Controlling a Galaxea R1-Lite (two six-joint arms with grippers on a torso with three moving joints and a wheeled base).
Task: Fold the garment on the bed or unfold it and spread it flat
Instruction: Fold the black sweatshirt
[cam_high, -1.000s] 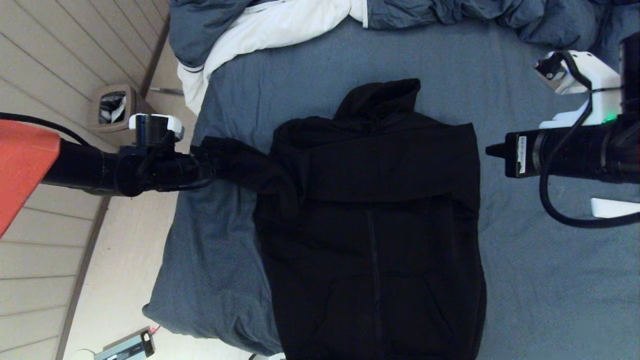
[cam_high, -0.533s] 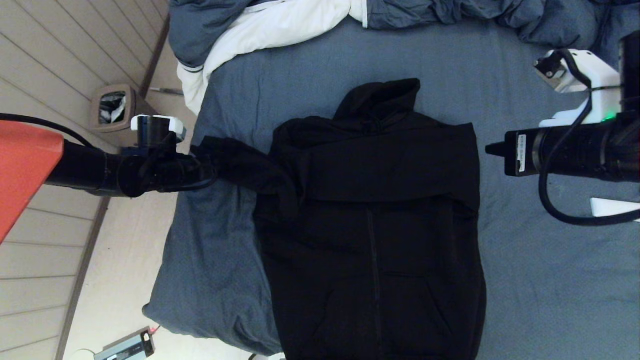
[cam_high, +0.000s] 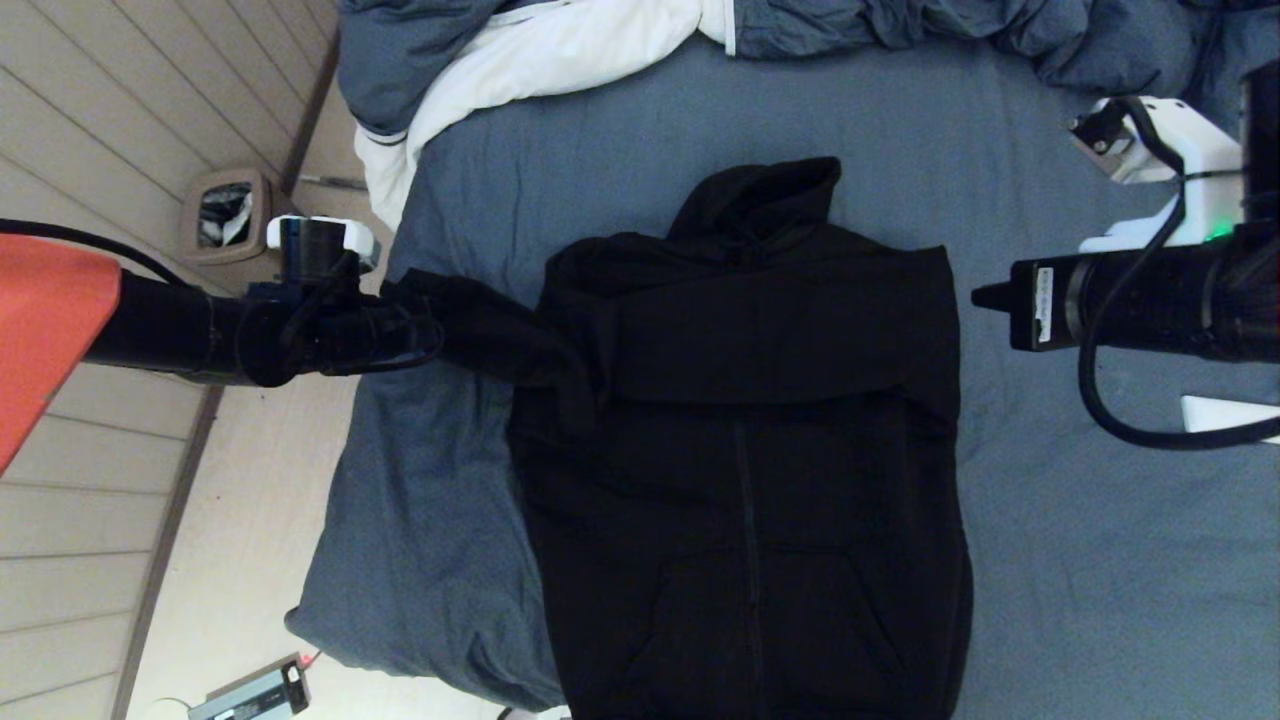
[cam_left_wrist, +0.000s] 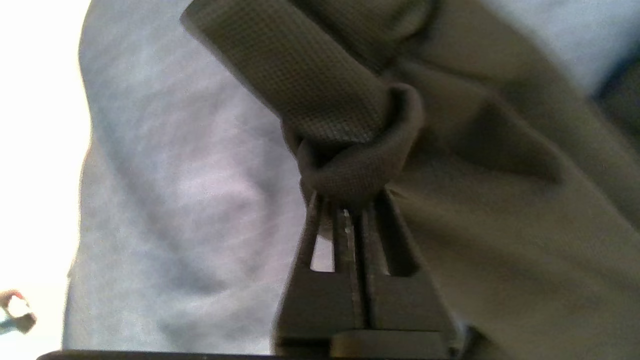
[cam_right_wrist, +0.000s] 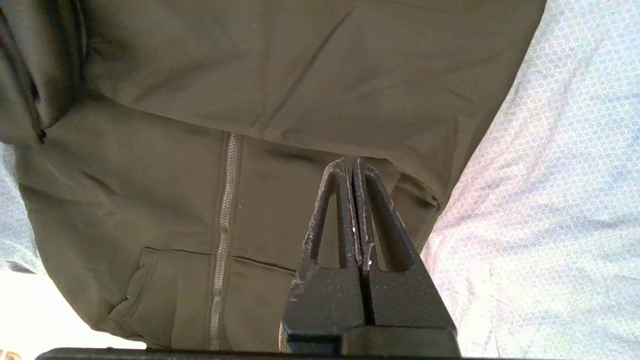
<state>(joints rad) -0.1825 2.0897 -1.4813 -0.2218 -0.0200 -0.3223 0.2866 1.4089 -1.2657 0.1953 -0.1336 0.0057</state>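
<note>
Centrally, the garment (cam_high: 750, 450) lay front-up on the bed (cam_high: 1050, 560), its zipper (cam_high: 745, 540) running from near to far and its hood (cam_high: 765, 200) pointing to the far side. You saw one sleeve (cam_high: 800, 345) folded across the chest, while the other sleeve (cam_high: 480, 325) stretched out to the left toward the bed's left edge.

Left arm: your left tool (cam_high: 405, 325) reached in from the left at the bed's edge, level with the garment's shoulders. In the left wrist view its fingers (cam_left_wrist: 370, 240) were pressed together, pinching the bunched end of the left-hand sleeve (cam_left_wrist: 350, 165), with the blue-grey sheet (cam_left_wrist: 190, 190) behind it.

Right arm: your right tool (cam_high: 985, 298) stood above the bed just to the right of the garment's right shoulder, pointing left at it. In the right wrist view its fingers (cam_right_wrist: 372, 210) were pressed together with no fabric between them, and the garment (cam_right_wrist: 165, 190) with its pale zipper line (cam_right_wrist: 225, 200) and a pouch pocket (cam_right_wrist: 165, 285) lay beyond them.

Surroundings: a navy and white duvet (cam_high: 560, 50) was heaped along the far side of the bed. On the floor (cam_high: 240, 520) to the left you could see a small waste bin (cam_high: 225, 215) far off and a flat boxlike device (cam_high: 255, 693) near the bed's near left corner. An orange panel (cam_high: 40, 330) of the robot showed at the left margin.
</note>
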